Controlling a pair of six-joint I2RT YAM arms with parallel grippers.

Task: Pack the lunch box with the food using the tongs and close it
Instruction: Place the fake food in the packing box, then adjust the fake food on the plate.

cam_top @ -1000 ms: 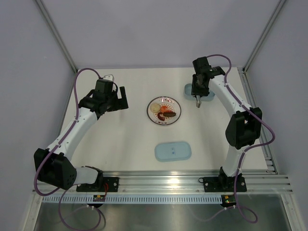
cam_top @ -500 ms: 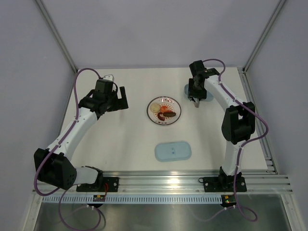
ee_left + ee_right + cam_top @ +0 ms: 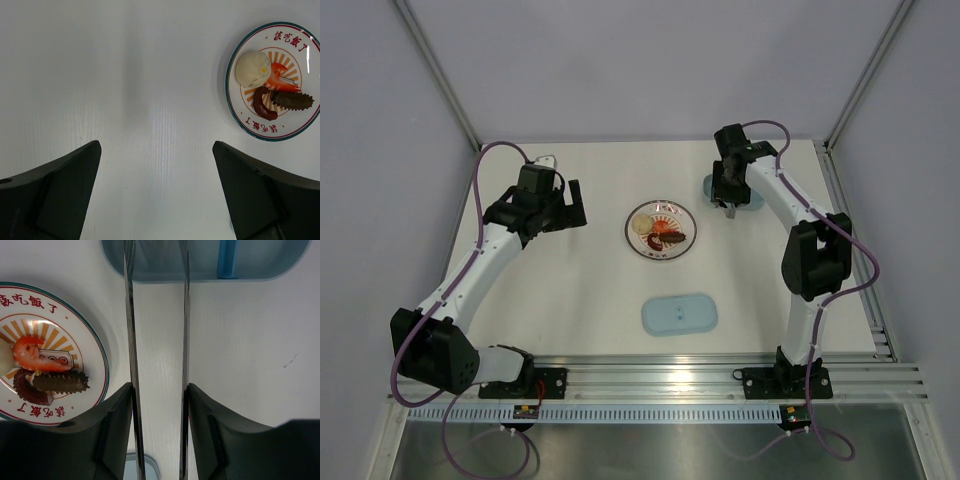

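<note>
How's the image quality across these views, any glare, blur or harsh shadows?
Top external: even, soft light, no harsh shadows, everything sharp but small. Left wrist: the plate is crisp; a faint vertical band shades the table; the left gripper is dark, nearly featureless. Right wrist: the tongs show streaky reflections, and the right gripper is underlit.

One plate (image 3: 302,55) holds four food pieces (image 3: 292,100). Near the plate: one lunch box (image 3: 270,260), one lid (image 3: 679,314), one pair of tongs (image 3: 185,340).

The left claw (image 3: 156,146) hangs wide open over the table (image 3: 125,75); the plate (image 3: 240,102) upper right holds food (image 3: 292,100).
</note>
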